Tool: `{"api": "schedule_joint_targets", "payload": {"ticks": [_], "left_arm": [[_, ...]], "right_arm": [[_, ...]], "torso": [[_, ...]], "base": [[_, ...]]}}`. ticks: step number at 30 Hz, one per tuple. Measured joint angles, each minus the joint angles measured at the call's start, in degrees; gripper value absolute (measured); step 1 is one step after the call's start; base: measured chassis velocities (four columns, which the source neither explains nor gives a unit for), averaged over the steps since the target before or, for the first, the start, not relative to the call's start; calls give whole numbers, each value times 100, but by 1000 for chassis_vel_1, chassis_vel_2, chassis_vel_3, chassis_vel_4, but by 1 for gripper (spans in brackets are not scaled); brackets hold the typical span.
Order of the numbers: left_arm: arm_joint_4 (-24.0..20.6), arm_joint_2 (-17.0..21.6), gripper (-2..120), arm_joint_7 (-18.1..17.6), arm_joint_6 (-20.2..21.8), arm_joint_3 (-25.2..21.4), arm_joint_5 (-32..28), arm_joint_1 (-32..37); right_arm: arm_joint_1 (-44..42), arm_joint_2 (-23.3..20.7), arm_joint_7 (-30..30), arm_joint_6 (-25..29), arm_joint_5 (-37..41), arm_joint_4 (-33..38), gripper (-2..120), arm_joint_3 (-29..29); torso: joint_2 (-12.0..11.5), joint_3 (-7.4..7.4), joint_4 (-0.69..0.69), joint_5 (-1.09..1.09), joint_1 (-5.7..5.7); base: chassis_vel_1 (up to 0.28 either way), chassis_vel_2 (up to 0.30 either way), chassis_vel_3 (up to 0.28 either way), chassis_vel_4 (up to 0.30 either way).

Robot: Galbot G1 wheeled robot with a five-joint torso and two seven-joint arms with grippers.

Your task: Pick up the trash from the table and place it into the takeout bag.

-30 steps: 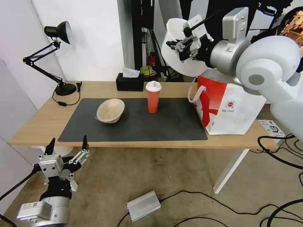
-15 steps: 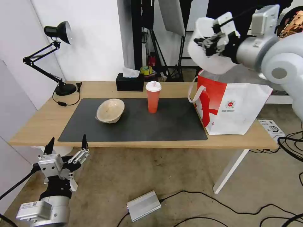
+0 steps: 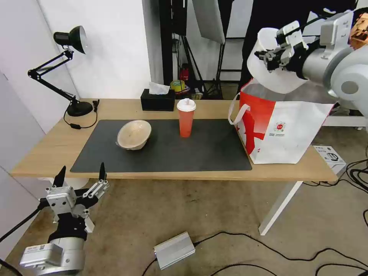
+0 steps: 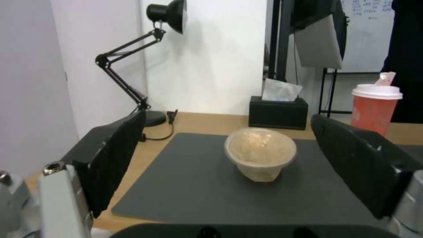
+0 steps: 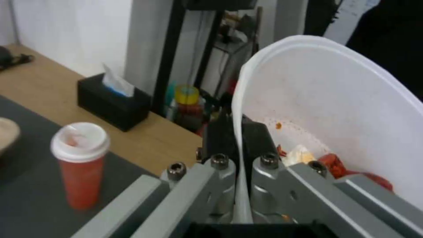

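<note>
My right gripper is shut on the rim of the wide white bowl, holding it tilted in the air just above the open top of the takeout bag. Red chili scraps lie inside the white bowl, with the gripper pinching its rim. The red white-lidded cup stands upright mid-mat, and the beige bowl rests tilted to its left on the dark mat. My left gripper hangs open in front of the table's front left edge, facing the beige bowl.
A black tissue box sits at the table's back edge and a black desk lamp at the back left. A silver box and cables lie on the floor in front. The table has bare wood at the left.
My right arm has carried the white bowl rightward and slightly lower, from above the table's back middle to over the bag's opening. The left arm has stayed still.
</note>
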Motion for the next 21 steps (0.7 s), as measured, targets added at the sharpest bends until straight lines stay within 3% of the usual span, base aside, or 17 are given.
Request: {"api": "schedule_joint_targets", "payload": {"ticks": [21], "left_arm": [[-1,-11,100,-3,-5,84,-4,4]], "right_arm": [[-593,-197,-379,6,-663,-239,0,234]], "torso": [[0,0,0,0,0]], "base": [[0,0,0,0]]}}
